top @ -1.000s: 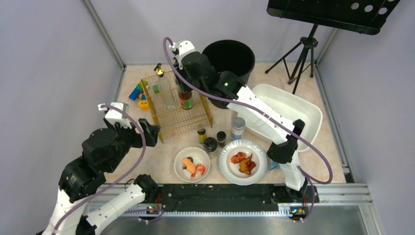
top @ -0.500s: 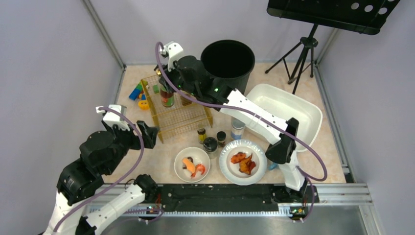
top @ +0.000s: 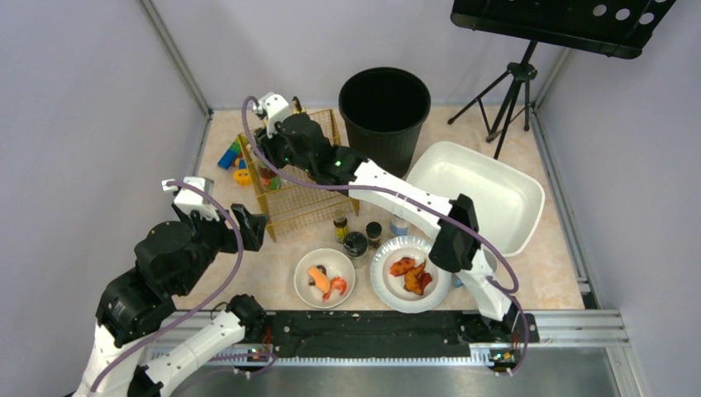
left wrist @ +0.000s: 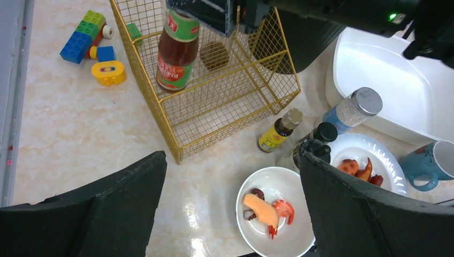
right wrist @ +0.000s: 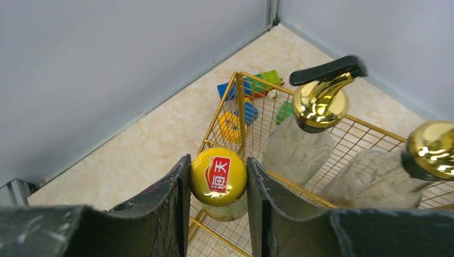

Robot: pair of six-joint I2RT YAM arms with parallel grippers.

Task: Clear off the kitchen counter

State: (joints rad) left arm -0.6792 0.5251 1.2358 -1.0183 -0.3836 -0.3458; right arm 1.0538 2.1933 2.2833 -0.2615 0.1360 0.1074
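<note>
I see a red-labelled sauce bottle (left wrist: 176, 53) upright inside the gold wire basket (left wrist: 214, 115), with two gold-capped pump bottles (right wrist: 300, 144) at its far end. Toy bricks (left wrist: 83, 37) lie just outside. Small bottles (left wrist: 278, 131), a bowl of shrimp (left wrist: 289, 184), a white tub (top: 479, 198) and a black bin (top: 385, 103) sit nearby.

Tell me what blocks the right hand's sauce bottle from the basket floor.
Nothing visible does. The right hand holds the sauce bottle inside the wire basket over bare mesh; the two pump bottles stand aside.
</note>
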